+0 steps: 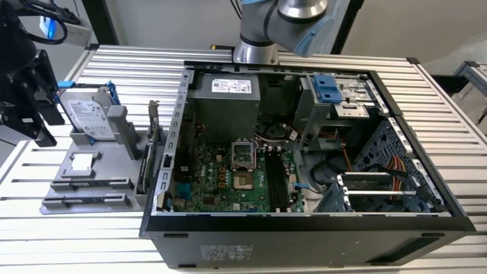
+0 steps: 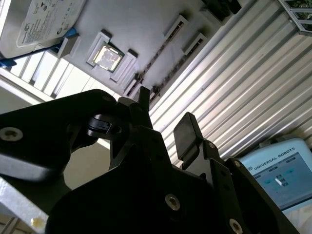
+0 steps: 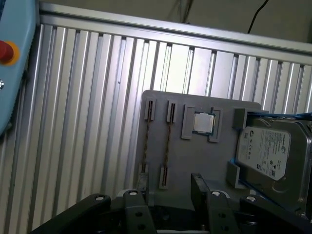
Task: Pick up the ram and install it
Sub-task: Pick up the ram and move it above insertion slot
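Ribbed metal table (image 1: 441,103) holds a grey tray (image 3: 195,161) with the ram (image 3: 166,146) slotted in. First wrist view: gripper (image 3: 169,181) spread, empty, above it; exterior view: open computer case (image 1: 304,234) alongside.

My arm's base (image 1: 255,51) stands on the slatted metal table (image 1: 449,125), at the far side of the open computer case (image 1: 304,240). Inside the case the green motherboard (image 1: 228,177) lies flat, with the grey power supply (image 1: 224,100) beyond it and a blue bracket (image 1: 327,88) in the drive bay. At the exterior view's left, just beside the case, sits a grey tray (image 1: 114,171). On it a silver hard drive (image 1: 88,117) leans in its blue frame and a card with a metal bracket (image 1: 152,142) stands on edge. At the near end the ram (image 1: 85,183) lies in a long slot, with a second stick just beside it. My gripper (image 1: 38,114) hangs at the far left, a black body above the tray's edge.
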